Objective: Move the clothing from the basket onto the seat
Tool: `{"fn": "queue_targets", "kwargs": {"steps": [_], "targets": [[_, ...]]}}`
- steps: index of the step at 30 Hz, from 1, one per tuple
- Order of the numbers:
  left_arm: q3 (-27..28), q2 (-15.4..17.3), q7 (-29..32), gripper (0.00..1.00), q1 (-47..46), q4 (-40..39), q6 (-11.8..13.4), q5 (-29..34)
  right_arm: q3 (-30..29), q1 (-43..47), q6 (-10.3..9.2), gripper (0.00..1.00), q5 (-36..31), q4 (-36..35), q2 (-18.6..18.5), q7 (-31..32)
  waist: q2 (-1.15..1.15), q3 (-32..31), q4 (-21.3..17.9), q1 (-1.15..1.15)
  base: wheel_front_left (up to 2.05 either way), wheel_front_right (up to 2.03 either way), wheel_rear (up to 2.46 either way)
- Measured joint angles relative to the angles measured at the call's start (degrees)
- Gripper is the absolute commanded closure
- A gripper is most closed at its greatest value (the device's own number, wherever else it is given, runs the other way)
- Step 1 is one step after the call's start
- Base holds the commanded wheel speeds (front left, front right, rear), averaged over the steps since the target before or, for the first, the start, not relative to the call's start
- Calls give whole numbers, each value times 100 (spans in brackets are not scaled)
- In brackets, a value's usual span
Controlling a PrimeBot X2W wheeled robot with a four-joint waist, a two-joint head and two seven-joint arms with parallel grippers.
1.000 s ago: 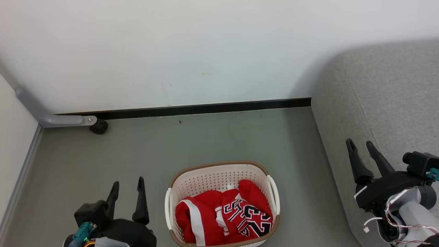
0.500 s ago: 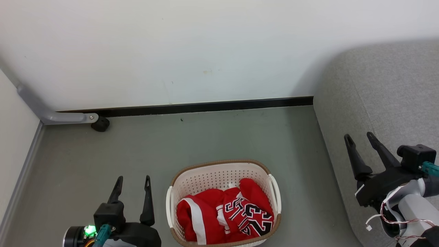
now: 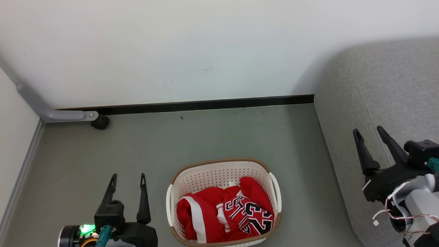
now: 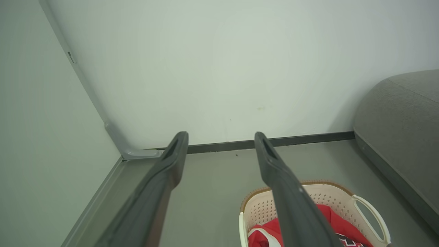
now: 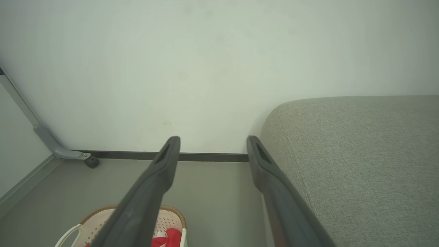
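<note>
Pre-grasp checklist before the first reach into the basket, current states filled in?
1. ok: left tool open, holding nothing.
2. ok: right tool open, holding nothing.
3. ok: basket upright on the floor, between the two tools.
4. ok: clothing all inside the basket, nothing hanging out.
5. ok: seat stands beside the basket on the robot's right.
6. cannot tell: whether the two garments are free of each other; they lie bunched together.
</note>
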Motion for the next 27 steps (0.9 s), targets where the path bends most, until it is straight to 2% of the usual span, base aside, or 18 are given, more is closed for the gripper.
{"fn": "queue_targets", "kwargs": {"steps": [5, 14, 19, 27], "targets": [[227, -47, 0, 0, 2, 55, 8, -5, -191, 1, -82, 0, -3, 25, -1, 0, 0, 19, 5, 0, 0, 0, 0], [242, -97, 0, 0, 51, 68, 44, -4, -305, 2, -83, 0, -93, -77, 1, -1, 0, 80, 7, -1, 0, 0, 0], [127, -123, 0, 0, 66, 43, 44, -2, -422, 1, -81, 0, -149, -277, -25, -2, 0, 233, -4, -1, 0, 0, 0], [-232, -155, 0, 0, 60, -26, 44, 2, -681, -37, -47, 0, -240, -769, -264, -3, 0, 667, -9, 0, 0, 0, 0]]}}
